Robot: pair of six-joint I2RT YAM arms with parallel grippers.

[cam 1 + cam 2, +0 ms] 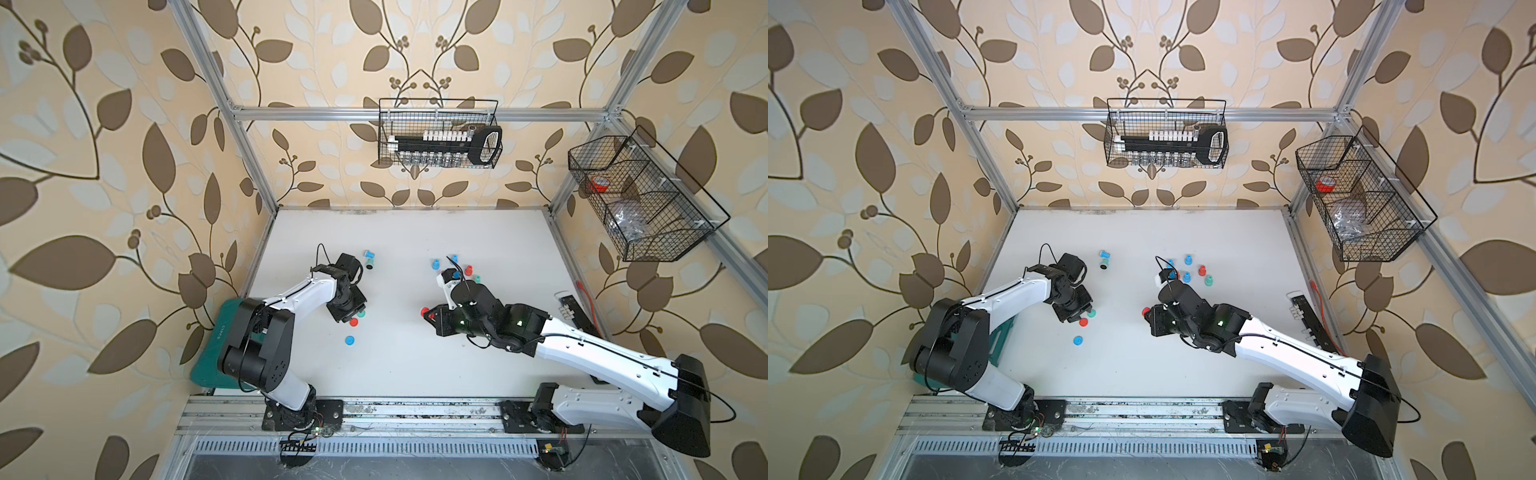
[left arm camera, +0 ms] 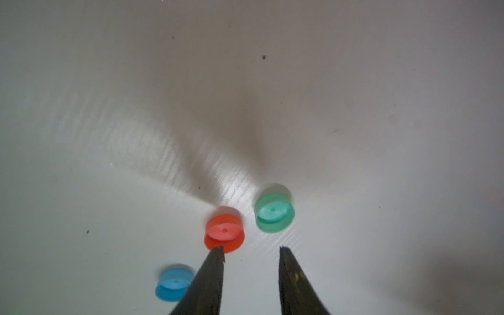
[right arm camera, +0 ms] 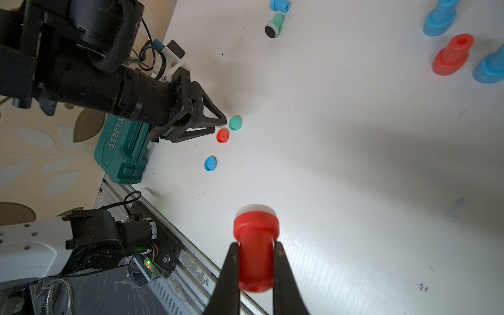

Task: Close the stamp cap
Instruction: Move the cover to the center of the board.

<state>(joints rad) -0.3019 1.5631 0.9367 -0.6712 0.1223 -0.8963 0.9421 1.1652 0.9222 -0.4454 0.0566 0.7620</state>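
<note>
The right gripper [image 3: 256,246] clamps the uncapped red stamp [image 3: 256,231] at mid-table, while the left gripper [image 2: 251,249], jaws apart and empty, hovers over the red cap [image 2: 224,231] lying to its left, so pickup and capping are not yet done.

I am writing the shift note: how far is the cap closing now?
Done: the right hand grips the red stamp, its pad bare. Under way: the open left hand hovers by the red cap. Remaining: grasp that cap and press it on.
</note>
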